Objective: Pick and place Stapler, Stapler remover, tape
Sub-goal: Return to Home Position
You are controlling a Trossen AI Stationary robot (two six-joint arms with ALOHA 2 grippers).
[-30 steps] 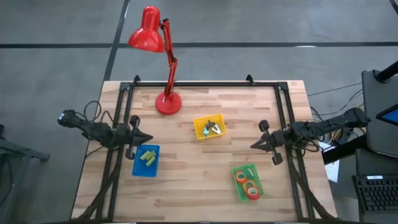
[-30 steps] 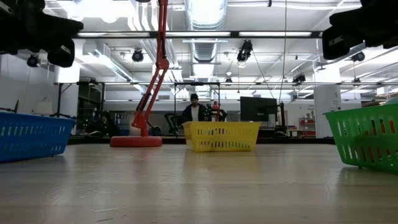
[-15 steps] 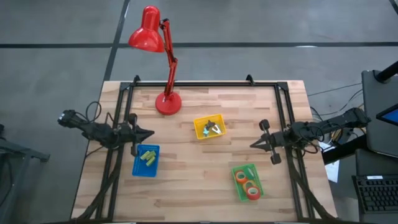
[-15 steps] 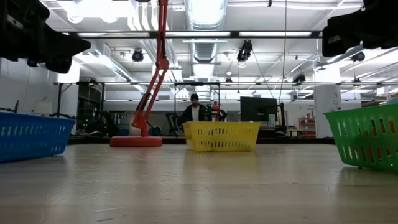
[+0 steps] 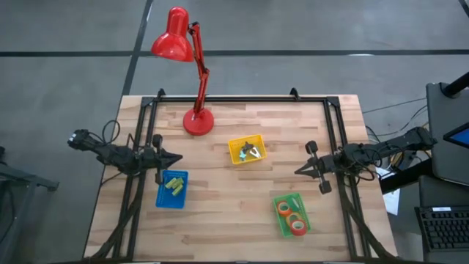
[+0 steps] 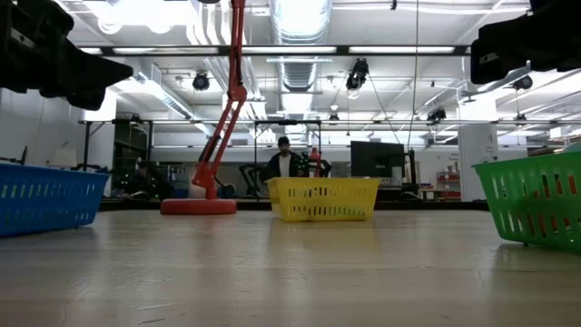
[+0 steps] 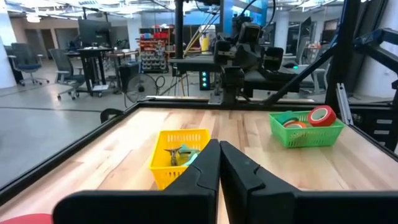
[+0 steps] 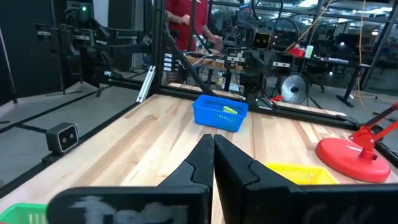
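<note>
Only the left arm had shifted: its left end effector had nudged a little toward the lamp-side edge of the table, while the right arm looked unchanged. From where I stood, both arms hung over the table's side edges, pointing inward at each other. The left end effector's fingers were pressed together on nothing. The right end effector, by the right edge, was clenched and empty too.

The tape sat in the green bin, near the right edge and well away from the red lamp; an orange and a red roll showed plainly. It lay just beside the right end effector, toward the edge opposite the lamp, so the right arm was much the nearer. The green bin's long axis ran roughly from the lamp side to the opposite edge.

The yellow bin at mid-table held small tools I could not tell apart. Lime-green staple pins lay in the blue bin, just beside the left end effector. With these things binned, I judged the arms had only to retract. No brand or writing could be read on anything.
</note>
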